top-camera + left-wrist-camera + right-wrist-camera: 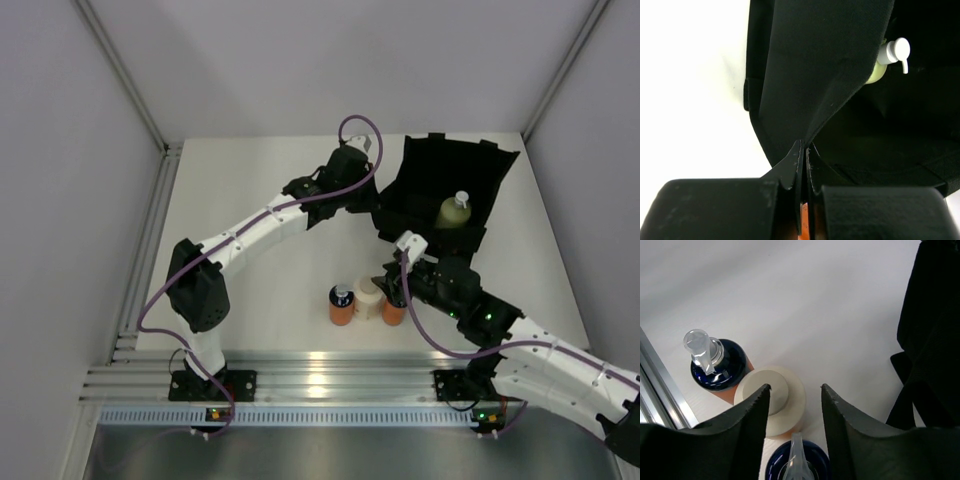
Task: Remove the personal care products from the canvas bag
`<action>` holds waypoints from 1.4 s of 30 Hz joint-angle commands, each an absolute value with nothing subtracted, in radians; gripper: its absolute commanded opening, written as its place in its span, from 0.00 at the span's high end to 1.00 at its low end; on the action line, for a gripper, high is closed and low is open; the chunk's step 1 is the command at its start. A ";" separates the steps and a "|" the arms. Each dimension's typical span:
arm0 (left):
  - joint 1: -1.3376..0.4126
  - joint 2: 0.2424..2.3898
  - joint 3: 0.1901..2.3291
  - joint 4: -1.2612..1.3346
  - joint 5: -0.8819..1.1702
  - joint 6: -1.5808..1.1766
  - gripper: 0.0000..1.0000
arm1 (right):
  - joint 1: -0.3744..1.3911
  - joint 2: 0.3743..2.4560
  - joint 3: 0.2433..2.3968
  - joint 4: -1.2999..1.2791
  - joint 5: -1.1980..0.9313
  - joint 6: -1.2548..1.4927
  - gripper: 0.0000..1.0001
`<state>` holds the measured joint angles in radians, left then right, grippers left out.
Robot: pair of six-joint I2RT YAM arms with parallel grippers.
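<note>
The black canvas bag (450,185) stands open at the back right of the table. A yellow-green bottle with a white pump top (454,212) (890,57) is inside it. My left gripper (376,205) (804,150) is shut on the bag's left fabric edge. Three personal care products stand together on the table in front of the bag. These are an orange bottle with a dark blue cap (342,305) (717,365), a beige cylinder (368,298) (772,400) and a second orange bottle (394,312) (800,462). My right gripper (398,290) (795,387) hovers over that second orange bottle, jaws apart on either side of its pump.
An aluminium rail (300,385) (660,385) runs along the table's near edge, close to the standing bottles. White enclosure walls (90,150) close in the left, back and right sides.
</note>
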<state>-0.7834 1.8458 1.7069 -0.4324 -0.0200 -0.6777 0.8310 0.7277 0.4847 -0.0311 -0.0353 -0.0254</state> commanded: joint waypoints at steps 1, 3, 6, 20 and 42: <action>-0.782 1.807 1.695 -0.437 -0.037 -0.663 1.00 | 0.854 0.703 0.520 0.057 -0.008 -0.035 0.54; -0.782 1.807 1.697 -0.437 -0.032 -0.663 1.00 | 0.854 0.687 0.531 0.034 -0.006 -0.038 0.53; -0.782 1.807 1.698 -0.436 -0.028 -0.663 1.00 | 0.854 0.673 0.554 0.014 0.035 -0.026 0.43; -0.785 1.807 1.703 -0.397 0.037 -0.722 1.00 | 0.776 0.925 1.075 -0.437 0.667 0.306 0.28; -0.798 1.858 1.756 -0.357 -0.005 -0.583 1.00 | 0.330 1.209 1.279 -0.522 0.469 0.295 0.26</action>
<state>-0.7994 1.8462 1.6936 -0.3946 -0.0151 -0.6746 0.3649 1.1831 1.1835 -0.5472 0.5148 0.3344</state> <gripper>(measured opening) 0.019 0.736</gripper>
